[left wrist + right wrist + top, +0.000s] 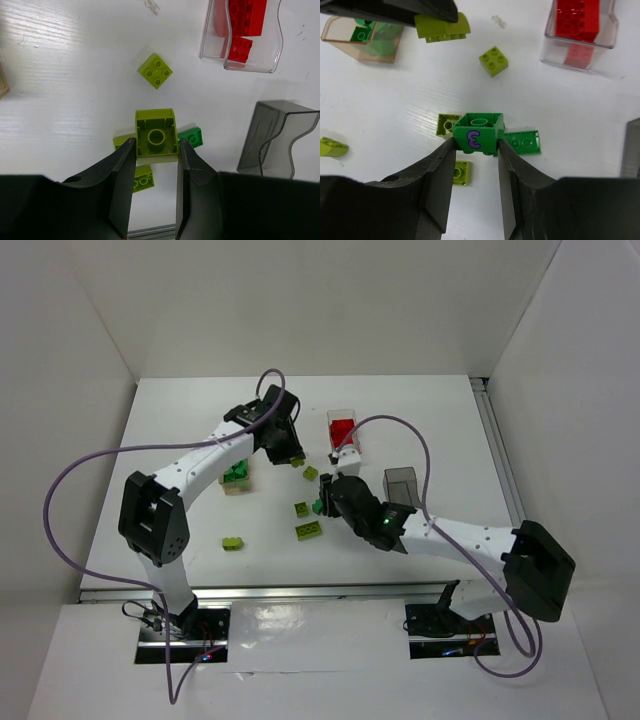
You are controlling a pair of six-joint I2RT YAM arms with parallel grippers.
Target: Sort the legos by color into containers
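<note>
My left gripper [156, 146] is shut on a lime brick [156, 131], held underside up above the table; in the top view the left gripper [293, 454] is left of the clear container [343, 430], which holds red legos [245, 20]. My right gripper [476, 144] is shut on a dark green brick [478, 133] with a purple mark, over a flat green brick [524, 142] and a lime piece [447, 124]. In the top view the right gripper [325, 502] is mid-table. The tan container [237, 478] holds green legos [361, 33]. The dark grey container [401, 481] looks empty.
Loose lime bricks lie on the white table: one square [311, 473] near the clear container, two [301, 508] [308, 530] near my right gripper, one [233, 543] toward the front left. White walls stand on three sides.
</note>
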